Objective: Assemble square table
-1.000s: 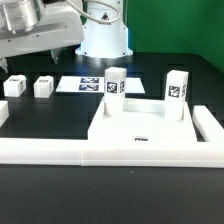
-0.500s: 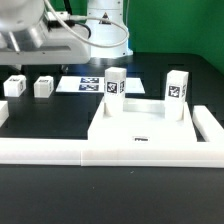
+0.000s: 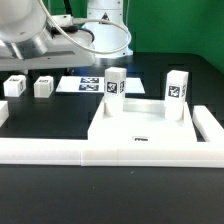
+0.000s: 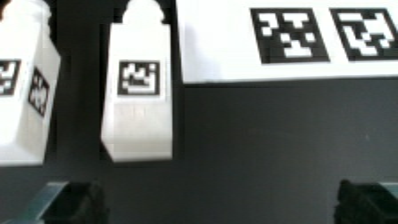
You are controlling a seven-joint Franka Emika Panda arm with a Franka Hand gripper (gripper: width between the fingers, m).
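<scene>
Saw hand spread wide and empty over loose leg; needed to centre on its narrow sides before pinching.

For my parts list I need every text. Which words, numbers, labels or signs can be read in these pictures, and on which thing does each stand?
No word or number can be read.
Black-and-white tag patterns, no letters: on the upright legs, the loose legs and the marker board.
Small dark mark on the tabletop front edge: too small to read.
</scene>
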